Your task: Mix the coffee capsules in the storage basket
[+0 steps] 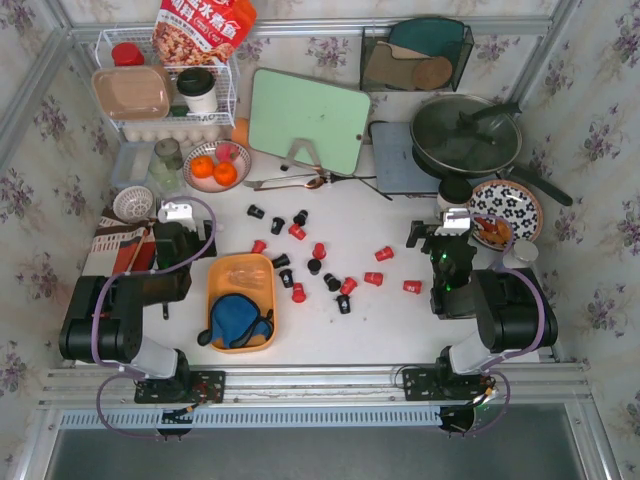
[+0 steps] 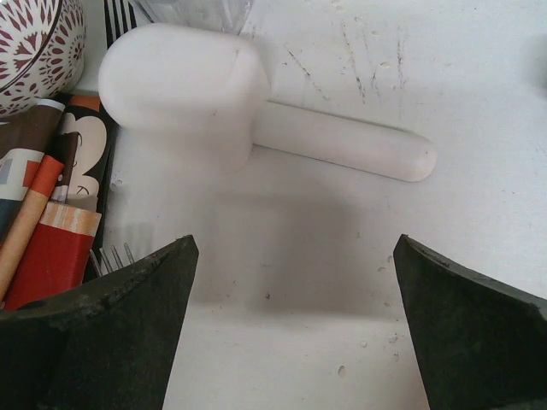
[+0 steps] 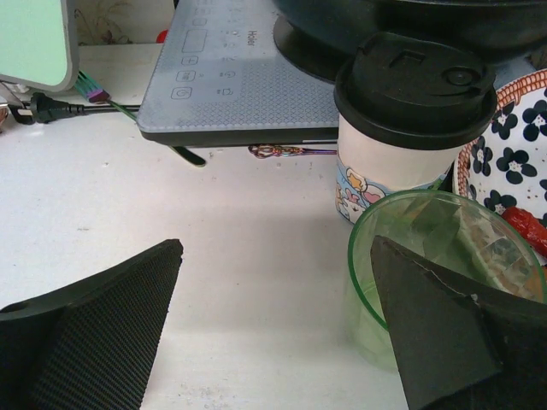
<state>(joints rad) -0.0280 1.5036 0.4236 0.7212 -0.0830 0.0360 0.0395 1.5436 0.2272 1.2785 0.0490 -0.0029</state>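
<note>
The orange storage basket (image 1: 272, 300) lies at the near left centre of the top view, with a blue bundle (image 1: 236, 318) in its near half. Several red and black coffee capsules (image 1: 319, 250) lie scattered on the white table to its right and beyond it; none shows inside the basket. My left gripper (image 1: 172, 222) is open and empty left of the basket, over bare table in its wrist view (image 2: 295, 282). My right gripper (image 1: 440, 232) is open and empty at the right, its right finger (image 3: 436, 333) in front of a green glass (image 3: 402, 231). No capsule shows in either wrist view.
A white handled object (image 2: 222, 94), magazines (image 2: 43, 205) and a patterned bowl (image 2: 34, 43) lie ahead of the left gripper. A lidded paper cup (image 3: 410, 120), induction cooker (image 3: 239, 77), flowered plate (image 1: 505, 212), pan (image 1: 467, 132), green cutting board (image 1: 305, 120), oranges bowl (image 1: 215, 168) and wire rack (image 1: 165, 90) stand behind.
</note>
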